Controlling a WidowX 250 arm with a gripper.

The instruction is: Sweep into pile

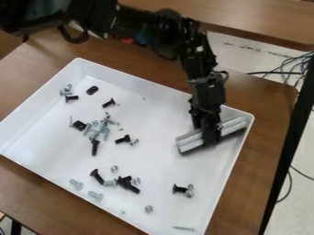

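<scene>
Gripper (210,137), one – closed on a pale bar (189,142), held slantwise at the view's right inside the white tray (160,160). Screws (95,147), assorted – strewn in loose clusters, left and below. Step judged in hand: bar being positioned. Next required: edge lowered behind outlying screws, then drawn inward.

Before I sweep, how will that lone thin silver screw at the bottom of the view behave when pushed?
The silver screw lies flat on the smooth-looking white tray, so it should slide easily. With a slim shank and a wider head at one end, it may roll in an arc rather than straight. It looks like metal, so probably stiff.
</scene>
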